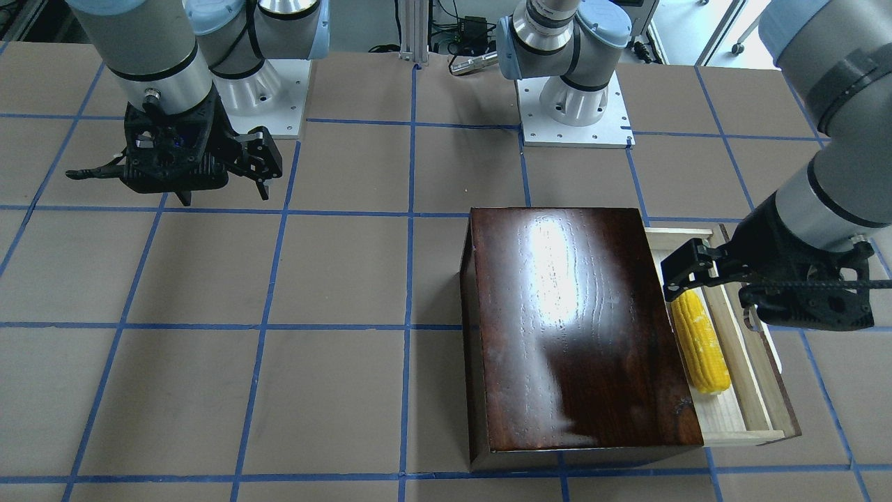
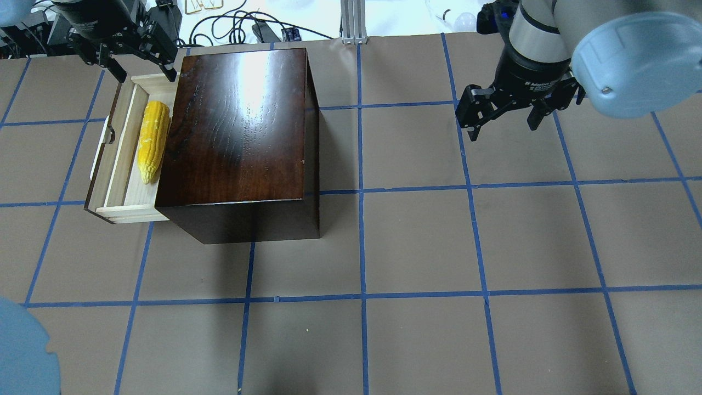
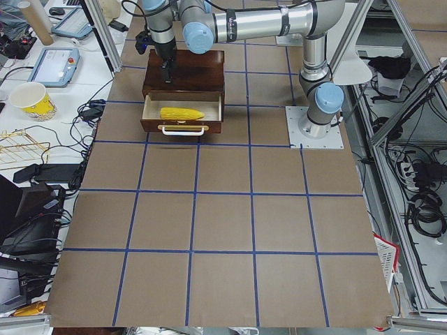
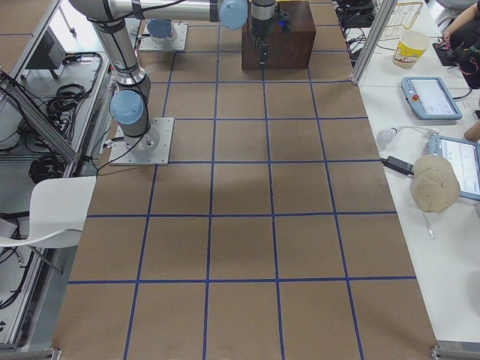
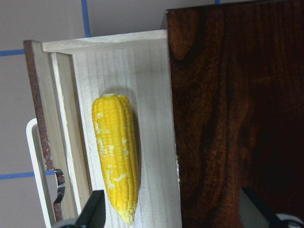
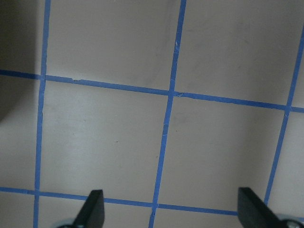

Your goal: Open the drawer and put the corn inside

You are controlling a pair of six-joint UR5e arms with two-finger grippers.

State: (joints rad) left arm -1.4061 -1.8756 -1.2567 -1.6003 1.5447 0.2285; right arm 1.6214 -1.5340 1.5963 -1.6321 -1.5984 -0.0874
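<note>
The drawer (image 2: 123, 164) is pulled out of the dark reddish-brown box (image 2: 241, 126) toward the table's left. The yellow corn (image 2: 152, 140) lies flat on the drawer's pale floor, close to the box. In the left wrist view the corn (image 5: 116, 159) sits between the white handle (image 5: 38, 175) and the box (image 5: 237, 118). My left gripper (image 2: 143, 68) is open and empty, hovering above the drawer's far end. It also shows in the front view (image 1: 711, 289) above the corn (image 1: 700, 352). My right gripper (image 2: 500, 118) is open and empty over bare table at the far right.
The table is brown with a blue tape grid. Two arm bases (image 1: 268, 97) (image 1: 575, 104) stand at the robot's edge. Cables and equipment (image 2: 258, 30) lie beyond the far edge behind the box. The right wrist view shows only table (image 6: 118, 142).
</note>
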